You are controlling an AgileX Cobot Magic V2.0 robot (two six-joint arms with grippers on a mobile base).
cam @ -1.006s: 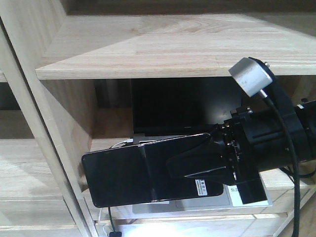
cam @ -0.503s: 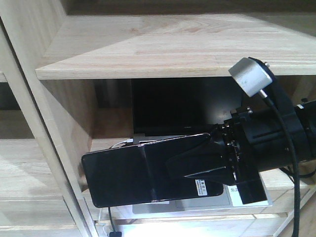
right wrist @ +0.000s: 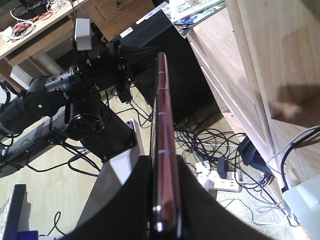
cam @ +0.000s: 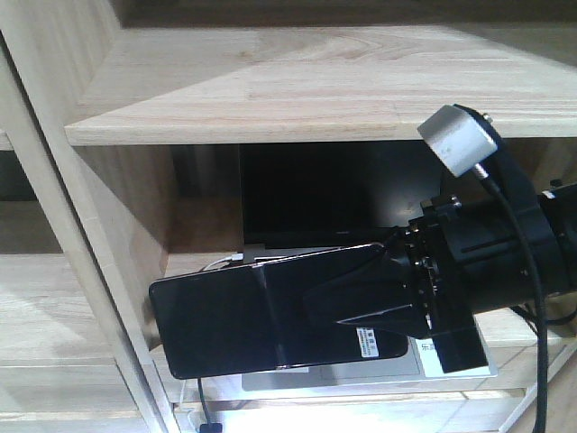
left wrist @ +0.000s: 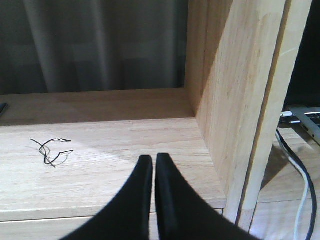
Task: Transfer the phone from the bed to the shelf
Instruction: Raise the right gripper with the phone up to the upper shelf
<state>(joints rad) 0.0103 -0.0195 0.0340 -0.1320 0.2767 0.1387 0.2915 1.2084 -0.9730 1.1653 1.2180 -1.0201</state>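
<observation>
You have the thin glossy black phone (cam: 239, 316) off the bed, which is in no view, and up at the pale plank-wood shelf (cam: 315, 90). That part is done. The right pincer (cam: 347, 305) is clamped on the phone's sticker end and holds it in the air on its long edge. It is in front of the lower compartment, near the left upright. It does not look set down on any board. What is left, as I read it, is to lay the phone on a board, let go and draw the arm out.

The front view gives you the phone's broad face with the small white barcode sticker (cam: 369, 343). Behind it, an open grey laptop (cam: 361, 376) already fills much of that compartment's board.

The right wrist view shows the phone (right wrist: 164, 145) edge-on, its pinkish rim pinched between the black fingers. Below it are floor and a white power strip (right wrist: 220, 182), not wood, so expect it to be short of the board.

The left wrist view shows the left pincer (left wrist: 153, 167), fingers together on nothing. It hovers over a neighbouring shelf board (left wrist: 125, 145) that carries just a tangle of thin black wire (left wrist: 50, 150).
</observation>
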